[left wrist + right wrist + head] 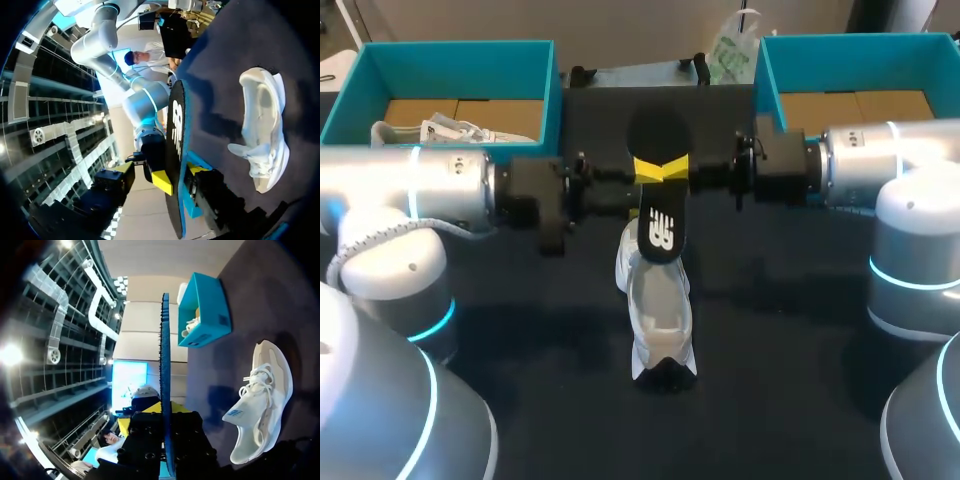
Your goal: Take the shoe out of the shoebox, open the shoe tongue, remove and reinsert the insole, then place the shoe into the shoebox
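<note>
A black insole [660,215] is held flat over the middle of the table, its near end above the white shoe [658,310] standing on the dark cloth. Both grippers meet at the insole's middle. My right gripper [678,168] is shut on it; in the right wrist view the insole [164,355] runs edge-on between the right gripper's [166,412] fingers. My left gripper [159,172] is open, its fingers standing apart on either side of the insole [176,130]. In the left wrist view the shoe [265,125] lies off to one side; in the right wrist view the shoe [262,400] is also off to one side.
A teal shoebox [555,95] at the back left holds another white shoe and paper. A second teal box [765,80] stands at the back right. A bag [730,50] lies beyond the cloth between them.
</note>
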Robot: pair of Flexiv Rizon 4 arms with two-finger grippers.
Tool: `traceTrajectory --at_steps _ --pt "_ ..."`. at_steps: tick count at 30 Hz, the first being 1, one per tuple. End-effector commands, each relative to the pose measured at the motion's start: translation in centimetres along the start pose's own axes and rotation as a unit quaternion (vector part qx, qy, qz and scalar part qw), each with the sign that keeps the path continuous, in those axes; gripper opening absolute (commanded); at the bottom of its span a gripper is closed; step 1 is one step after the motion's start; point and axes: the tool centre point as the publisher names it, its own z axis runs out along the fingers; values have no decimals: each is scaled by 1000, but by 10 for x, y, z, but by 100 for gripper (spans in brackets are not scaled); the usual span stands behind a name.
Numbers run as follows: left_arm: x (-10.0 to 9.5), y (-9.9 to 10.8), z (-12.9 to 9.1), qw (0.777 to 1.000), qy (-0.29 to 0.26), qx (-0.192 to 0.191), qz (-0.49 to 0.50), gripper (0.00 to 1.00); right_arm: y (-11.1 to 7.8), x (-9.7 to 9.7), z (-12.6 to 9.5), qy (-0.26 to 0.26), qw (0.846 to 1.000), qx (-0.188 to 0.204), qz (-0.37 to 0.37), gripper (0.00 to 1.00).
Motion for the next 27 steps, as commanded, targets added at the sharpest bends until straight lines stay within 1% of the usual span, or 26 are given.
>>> traceTrajectory --at_steps 1,4,6,19,22,24,25,27 --pt "-10 9 -40 995 84 41 -23 100 -5 -10 2 6 1000 -1 1 0" --pt "-7 18 -53 987 141 66 -35 100 -6 -14 4 9 1000 2 3 0" --pt "-6 25 -59 977 187 97 -29 100 -6 -15 5 6 1000 7 1 0" --pt "-6 25 -59 977 187 97 -29 100 -8 -15 5 7 1000 6 -3 0" --pt "-13 41 -57 974 208 80 -51 100 -9 -15 7 6 1000 6 -3 0" --pt "-20 50 -54 963 253 80 -56 100 -13 -16 8 8 1000 4 -1 0" --pt "-25 53 -53 963 257 75 -41 100 -16 -17 8 10 1000 3 -1 0" --pt "-33 57 -48 947 311 73 -30 100 -21 -18 9 13 1000 0 2 0"
